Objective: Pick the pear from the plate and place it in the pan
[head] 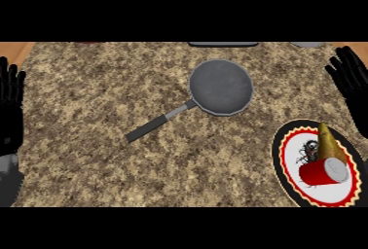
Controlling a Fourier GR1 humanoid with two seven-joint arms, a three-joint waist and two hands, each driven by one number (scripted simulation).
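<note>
I have the pan (221, 87) near the middle of the counter (93, 87), toward the back, its handle (158, 122) running forward and left. The plate (284, 146) lies at the front right, well apart from the pan. On it sit a pear (329, 142) toward the back and a can (323, 173) on its side just before it

left hand (10, 104) open, right hand (352, 78) open
</note>
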